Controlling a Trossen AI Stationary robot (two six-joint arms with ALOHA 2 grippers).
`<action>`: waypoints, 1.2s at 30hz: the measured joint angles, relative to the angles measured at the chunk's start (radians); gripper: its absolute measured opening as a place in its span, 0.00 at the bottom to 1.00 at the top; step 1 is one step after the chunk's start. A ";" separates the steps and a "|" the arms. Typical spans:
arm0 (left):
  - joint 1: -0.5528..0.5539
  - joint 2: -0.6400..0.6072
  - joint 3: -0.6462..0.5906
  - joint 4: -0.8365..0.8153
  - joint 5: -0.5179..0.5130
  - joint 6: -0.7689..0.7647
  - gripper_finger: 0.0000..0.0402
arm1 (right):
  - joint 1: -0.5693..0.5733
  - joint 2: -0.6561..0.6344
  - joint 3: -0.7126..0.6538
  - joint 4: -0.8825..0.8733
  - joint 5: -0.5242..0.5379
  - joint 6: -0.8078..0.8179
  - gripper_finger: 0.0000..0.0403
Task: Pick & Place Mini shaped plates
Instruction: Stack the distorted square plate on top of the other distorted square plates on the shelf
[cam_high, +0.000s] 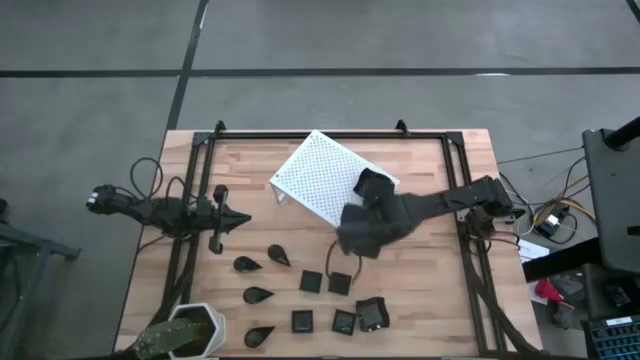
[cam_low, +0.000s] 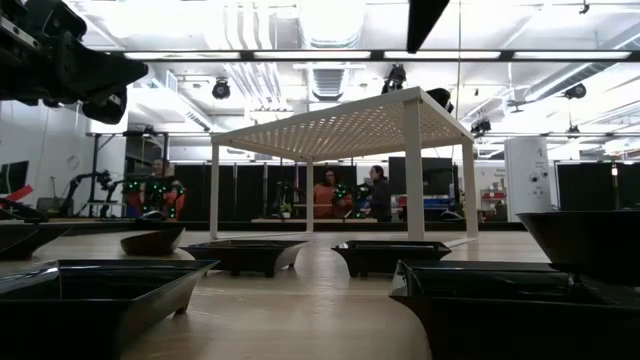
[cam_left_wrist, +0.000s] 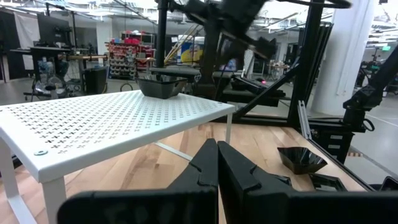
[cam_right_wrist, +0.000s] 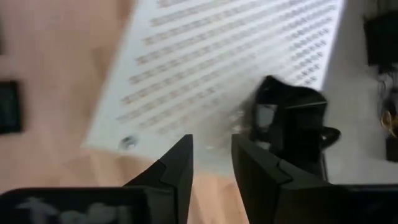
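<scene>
The white perforated rack (cam_high: 322, 177) stands on the far middle of the wooden table (cam_high: 430, 290), turned at an angle. One mini shaped plate (cam_high: 375, 184), a black dish, sits on the rack's top at its right corner; the left wrist view shows it resting on the far end of the perforated surface (cam_left_wrist: 161, 86).

The right end effector (cam_right_wrist: 211, 155) hangs over the rack's near right edge, close to that dish, and its two dark fingers (cam_right_wrist: 177, 165) stand apart with nothing between them. The right arm reaches in from the table's right side.

The left end effector (cam_high: 238, 221) waits at the left of the table, level with the rack's near corner, pointing right. Its fingers (cam_left_wrist: 205, 168) are pressed together and empty.

The other mini shaped plates lie on the near half of the table. Teardrop dishes (cam_high: 247, 264) form a loose column toward the left. Small flat squares (cam_high: 311, 282) lie to their right in two rows, and a larger wavy-rimmed square (cam_high: 372, 314) lies at the near right of the group. A white hexagonal plant pot (cam_high: 195, 330) stands at the near left corner.
</scene>
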 joint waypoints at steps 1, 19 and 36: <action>0.000 0.000 0.000 0.000 0.000 0.000 0.00 | 0.019 0.000 0.000 0.003 -0.012 0.003 0.25; -0.001 0.000 0.000 0.000 0.000 0.000 0.00 | 0.325 0.004 -0.089 0.399 -0.279 -0.019 0.19; -0.001 0.000 0.000 0.000 0.000 0.000 0.00 | 0.498 0.007 -0.426 0.781 -0.327 0.141 0.19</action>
